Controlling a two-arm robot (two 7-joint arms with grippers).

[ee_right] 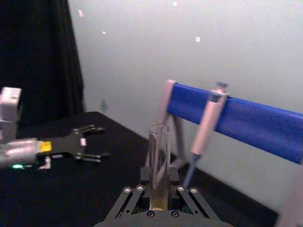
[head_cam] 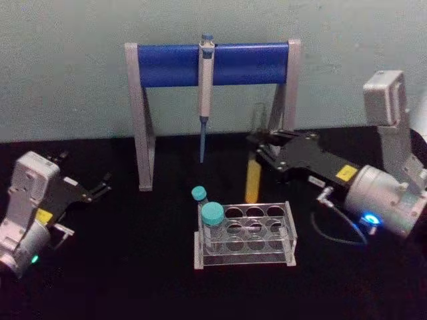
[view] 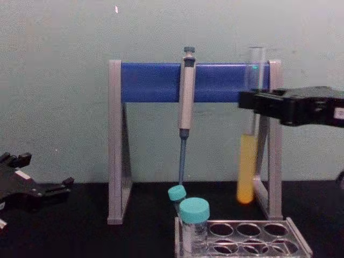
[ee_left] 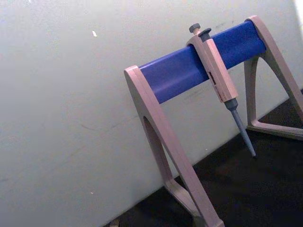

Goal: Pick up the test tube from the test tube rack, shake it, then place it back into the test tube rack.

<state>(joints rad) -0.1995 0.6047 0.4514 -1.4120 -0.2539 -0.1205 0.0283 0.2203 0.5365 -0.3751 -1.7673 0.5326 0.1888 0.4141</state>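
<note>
- At the left of the black counter (head_cam: 133, 280), the left hand (head_cam: 101, 185) rests low and apart from the work. Its dark fingers are spread with nothing between them, and it looks parked.
- Toward the middle, by the wall, stands the tall blue-and-grey pipette stand (head_cam: 213, 63), with a grey pipette (head_cam: 206, 80) hanging from its bar. Neither is part of this job.
- In front of the stand sits the low clear plastic test tube rack (head_cam: 291, 241), its rows of round holes facing up. Two short teal-capped vials (head_cam: 212, 213) fill its left end, and the holes to their right look free.
- Just behind the rack's far edge, the tall slim clear glass test tube (view: 248, 166) hangs in the air, with yellow-orange liquid in its lower part. It is out of the rack and touches neither the rack nor the counter.
- The tube's long axis runs very nearly straight up and down. Its open mouth points at the ceiling in front of the stand's blue bar, and its rounded bottom points down, above the level of the rack's top plate.
- From the right, the right hand (view: 250, 105) reaches in level and is clamped on the tube's bare glass above the liquid.
- Judged from this, the lift is done. Whether the shaking is finished cannot be told from this moment alone. What certainly remains is lowering the tube bottom-first into a free hole and letting go.
</note>
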